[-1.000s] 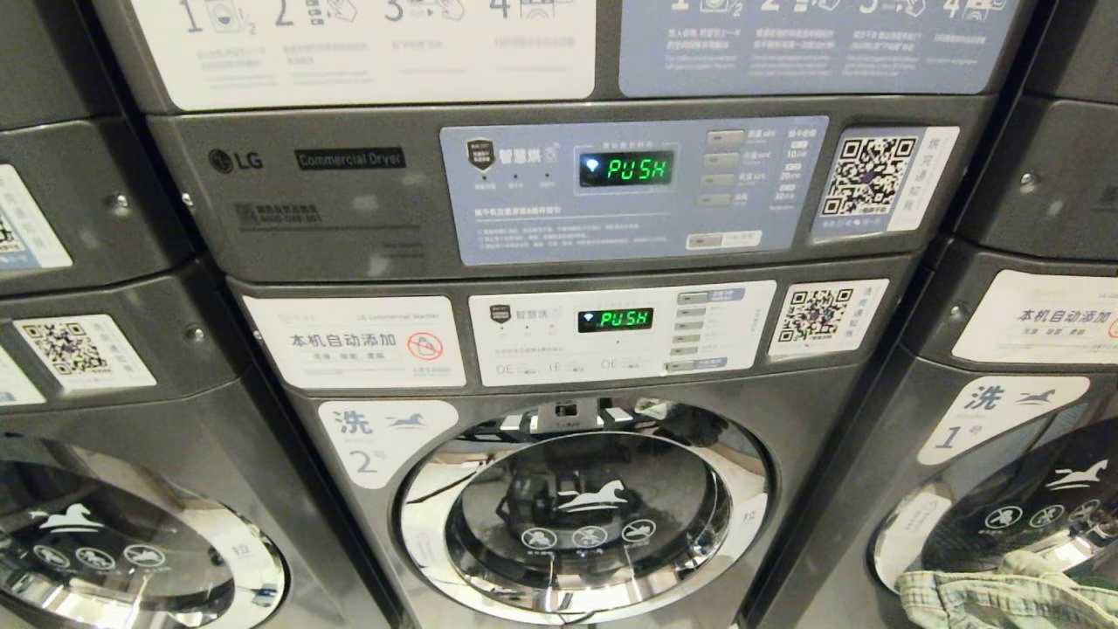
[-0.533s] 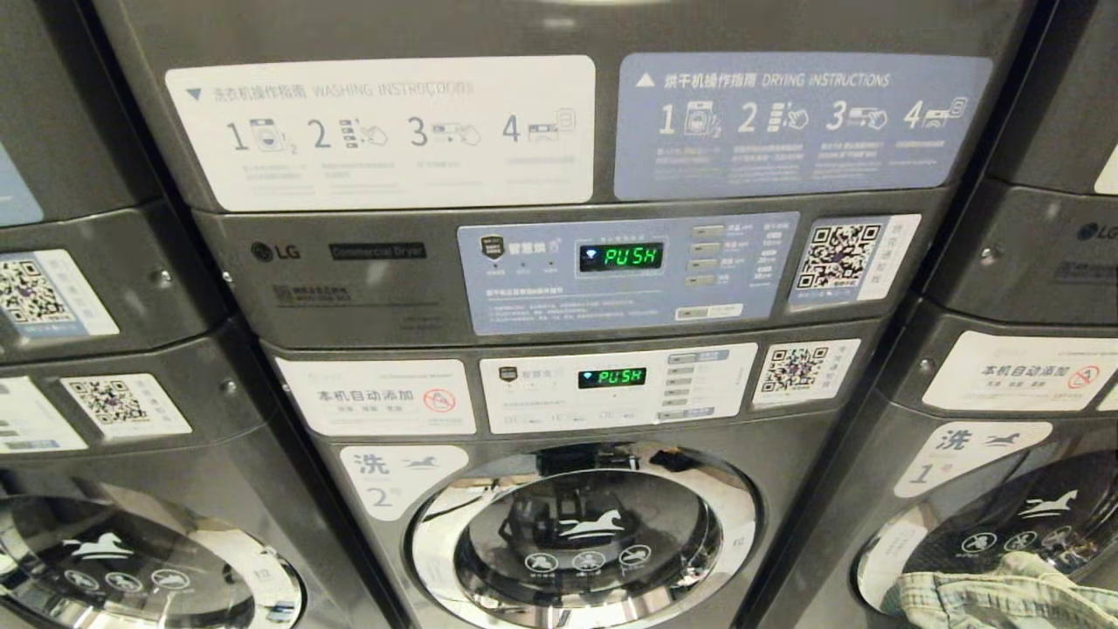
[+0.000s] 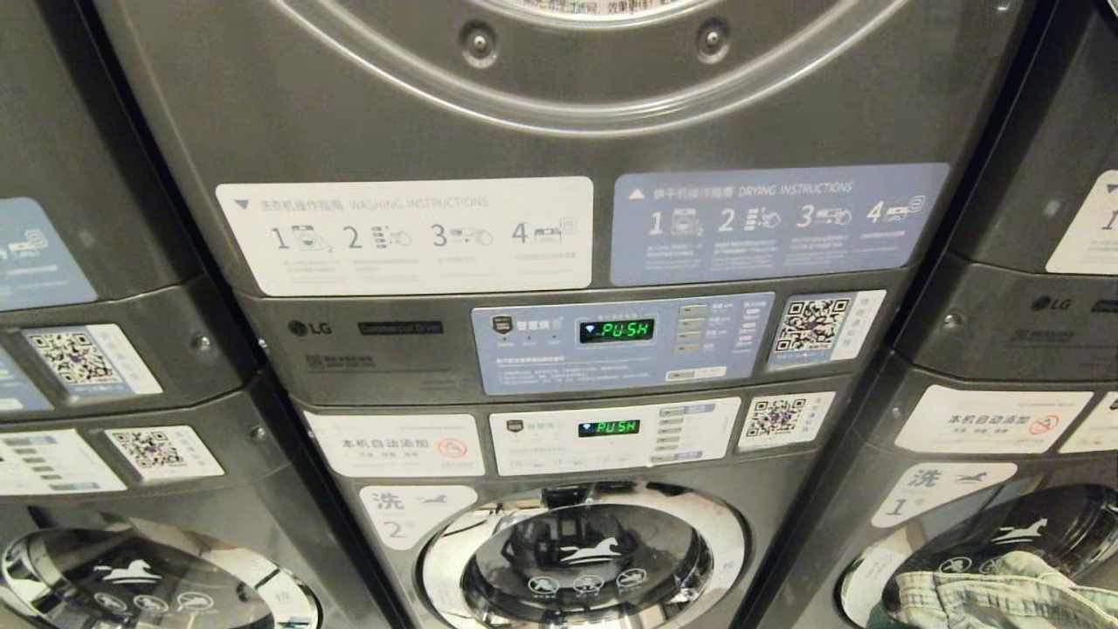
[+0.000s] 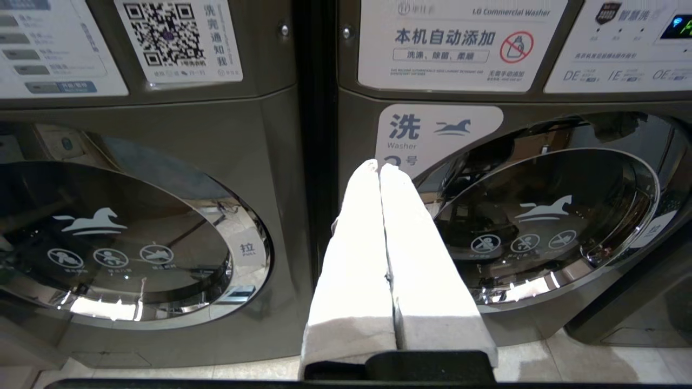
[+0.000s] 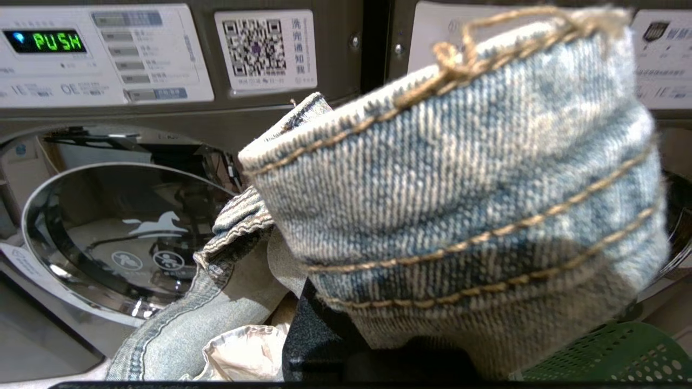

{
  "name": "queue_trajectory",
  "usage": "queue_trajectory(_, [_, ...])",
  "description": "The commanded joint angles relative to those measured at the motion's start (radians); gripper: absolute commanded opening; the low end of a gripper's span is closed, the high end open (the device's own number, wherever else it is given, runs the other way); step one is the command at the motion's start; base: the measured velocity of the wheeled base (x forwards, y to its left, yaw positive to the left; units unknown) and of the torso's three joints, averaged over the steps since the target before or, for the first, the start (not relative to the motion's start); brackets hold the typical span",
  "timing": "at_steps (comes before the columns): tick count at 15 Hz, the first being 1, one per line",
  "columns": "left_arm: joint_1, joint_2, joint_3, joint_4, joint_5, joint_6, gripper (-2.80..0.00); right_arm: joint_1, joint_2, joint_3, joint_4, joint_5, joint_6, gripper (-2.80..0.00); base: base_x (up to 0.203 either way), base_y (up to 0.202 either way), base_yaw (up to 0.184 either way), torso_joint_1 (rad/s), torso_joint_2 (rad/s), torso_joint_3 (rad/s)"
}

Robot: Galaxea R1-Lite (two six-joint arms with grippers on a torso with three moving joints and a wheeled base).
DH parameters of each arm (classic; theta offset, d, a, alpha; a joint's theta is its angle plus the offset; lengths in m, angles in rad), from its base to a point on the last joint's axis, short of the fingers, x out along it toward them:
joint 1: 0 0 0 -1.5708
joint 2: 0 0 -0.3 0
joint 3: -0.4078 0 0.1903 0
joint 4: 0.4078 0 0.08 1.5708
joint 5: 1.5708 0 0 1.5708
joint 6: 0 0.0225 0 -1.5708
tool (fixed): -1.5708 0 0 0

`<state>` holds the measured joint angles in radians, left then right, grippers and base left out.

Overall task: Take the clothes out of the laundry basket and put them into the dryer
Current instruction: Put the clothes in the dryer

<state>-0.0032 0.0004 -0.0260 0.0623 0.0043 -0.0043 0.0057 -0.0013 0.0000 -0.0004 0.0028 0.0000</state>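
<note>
Faded blue denim garment with tan stitching [image 5: 448, 178] bunched over the right gripper [image 5: 373, 346], jaws nearly closed and pinching the cloth, fingers themselves hidden beneath it. More denim and a pale crumpled cloth [image 5: 243, 351] hanging just beside, above a green perforated plastic laundry basket [image 5: 605, 351]. Same denim showing at the lower right corner of the head view [image 3: 987, 598]. White padded fingers [image 4: 357, 259] of the left gripper [image 4: 379, 167] pressed together, holding nothing, pointed at the seam between two grey front-loading washers. Round glass washer door with chrome ring and white horse mark [image 4: 546, 216] shut, near those fingers. Higher up, grey dryer control panel reading PUSH in green [image 3: 617, 330], beneath the round dryer door rim [image 3: 594, 96].
</note>
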Motion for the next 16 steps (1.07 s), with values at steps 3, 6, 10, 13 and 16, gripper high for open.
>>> queue_trajectory(3, [0.0,-0.003,0.0,0.001,0.0,0.0,-2.8,0.0,0.0,0.0,-0.001,0.0,0.0,-2.8,0.0,0.0,0.0,0.193,-0.38,-0.192])
queue_trajectory(6, [0.0,-0.003,0.0,0.001,0.0,0.0,-2.8,0.0,0.0,0.0,0.0,0.0,0.0,-2.8,0.0,0.0,0.0,0.172,-0.35,-0.177])
queue_trajectory(10, [0.0,-0.003,0.0,0.001,0.0,0.0,-2.8,0.0,0.0,0.0,-0.001,0.0,0.0,-2.8,0.0,0.0,0.0,0.168,-0.33,-0.167])
queue_trajectory(13, [0.0,-0.003,0.0,0.001,0.0,0.0,-2.8,0.0,0.0,0.0,-0.001,0.0,0.0,-2.8,0.0,0.0,0.0,0.162,-0.32,-0.156])
queue_trajectory(16, [0.0,-0.003,0.0,0.001,0.0,0.0,-2.8,0.0,0.0,0.0,0.0,0.0,0.0,-2.8,0.0,0.0,0.0,0.152,-0.32,-0.153])
